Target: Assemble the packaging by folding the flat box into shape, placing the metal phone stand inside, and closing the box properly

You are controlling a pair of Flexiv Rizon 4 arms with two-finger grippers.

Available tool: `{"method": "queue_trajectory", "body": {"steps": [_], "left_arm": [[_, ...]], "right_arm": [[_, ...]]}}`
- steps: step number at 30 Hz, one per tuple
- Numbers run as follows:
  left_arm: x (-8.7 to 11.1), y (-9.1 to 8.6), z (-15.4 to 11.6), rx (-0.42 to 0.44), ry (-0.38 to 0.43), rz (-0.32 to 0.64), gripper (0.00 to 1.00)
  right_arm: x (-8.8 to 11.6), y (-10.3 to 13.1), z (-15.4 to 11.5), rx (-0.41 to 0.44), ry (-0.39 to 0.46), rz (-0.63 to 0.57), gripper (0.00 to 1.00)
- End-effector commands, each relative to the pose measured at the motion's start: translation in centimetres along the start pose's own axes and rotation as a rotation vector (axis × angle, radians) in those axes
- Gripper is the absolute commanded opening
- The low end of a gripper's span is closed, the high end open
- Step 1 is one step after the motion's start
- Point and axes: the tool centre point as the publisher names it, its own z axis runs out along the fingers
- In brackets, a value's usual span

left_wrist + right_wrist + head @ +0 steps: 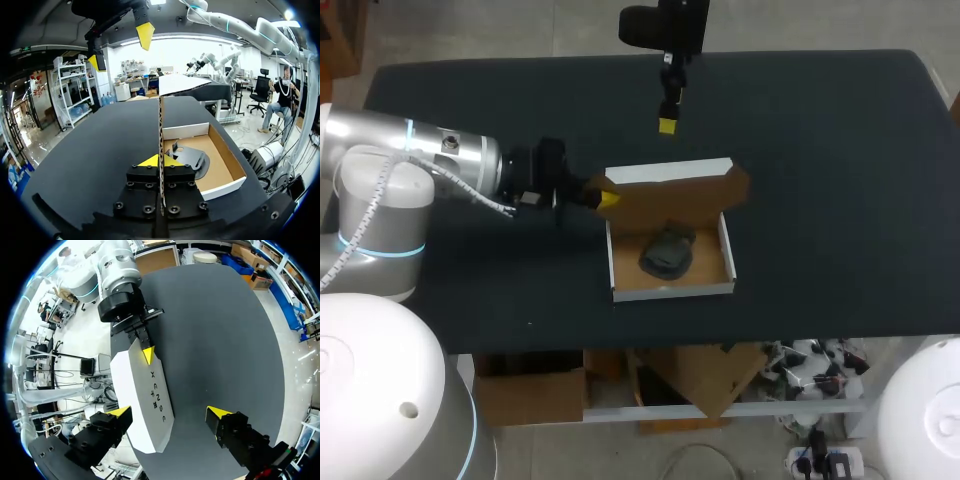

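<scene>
Head view shows a matte black table point(840, 200). Nearest the robot, the open box point(670, 291) rests on it with the metal phone stand point(667, 252) lying inside its tray. Along the tray's 12 o'clock edge the lid point(680, 190) stands raised. The left gripper point(607, 199), at the stand's 10 o'clock, has both fingers clamped on the lid's side edge. Farther off at 12 o'clock, the right gripper point(168, 412) hangs in the air, fingers spread wide, touching nothing.
</scene>
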Motion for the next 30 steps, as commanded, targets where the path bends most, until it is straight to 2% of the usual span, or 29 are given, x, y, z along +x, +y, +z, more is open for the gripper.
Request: {"method": "queue_trajectory", "body": {"steps": [1, 10, 12, 16, 24, 30], "left_arm": [[0.1, 0.2, 0.2, 0.0, 0.002, 0.0, 0.0], [-0.1, 0.2, 0.2, 0.009, -0.009, 0.015, 0.0], [-0.1, 0.2, 0.1, 0.007, -0.018, 0.032, 0.0], [0.3, 0.4, 0.2, 0.004, -0.032, 0.072, 0.0], [1.3, 0.8, 0.3, -0.025, -0.085, 0.149, 0.0], [2.4, 1.0, 0.3, -0.056, -0.117, 0.231, 0.0]], "right_arm": [[-0.3, 0.0, -0.2, 0.0, -0.002, 0.016, 1.0], [-1.6, -1.2, -0.1, 0.014, 0.056, 0.249, 1.0], [-1.4, -1.6, 0.0, 0.0, 0.093, 0.299, 1.0], [-1.2, -2.4, 0.3, -0.028, 0.104, 0.386, 1.0], [-1.0, -3.7, 1.4, -0.077, 0.195, 0.582, 1.0], [-0.6, -4.2, 2.3, -0.101, 0.235, 0.66, 1.0]]}}
